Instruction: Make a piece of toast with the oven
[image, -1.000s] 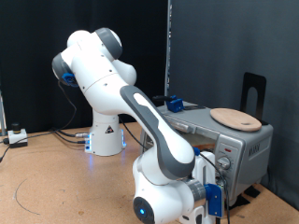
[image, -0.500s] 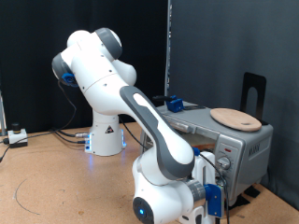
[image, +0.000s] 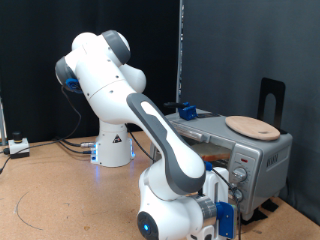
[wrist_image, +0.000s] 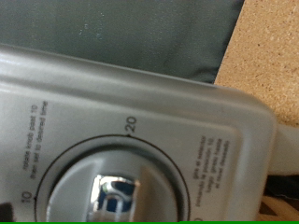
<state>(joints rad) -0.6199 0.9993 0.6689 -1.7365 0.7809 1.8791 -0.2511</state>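
The silver-grey oven (image: 262, 152) stands on the table at the exterior view's right, with its glass door shut. An orange-brown shape (image: 210, 157) shows dimly behind the glass; I cannot tell whether it is the piece of toast. My gripper (image: 230, 190) is low in front of the oven's knob panel, and its fingers are hidden behind the hand. The wrist view is filled by the oven's panel (wrist_image: 187, 103) and a timer knob (wrist_image: 114, 191) with the numerals 10 and 20 around it, very close. No fingers show there.
A round light wooden board (image: 250, 126) lies on top of the oven. A blue object (image: 186, 109) sits at the oven's back corner. A black stand (image: 272, 98) rises behind it. The brown cork tabletop (wrist_image: 266, 47) spreads around; cables (image: 40, 205) lie at the left.
The hand has shifted slightly towards the exterior view's bottom, staying in front of the knob panel. The oven and the board have not moved.
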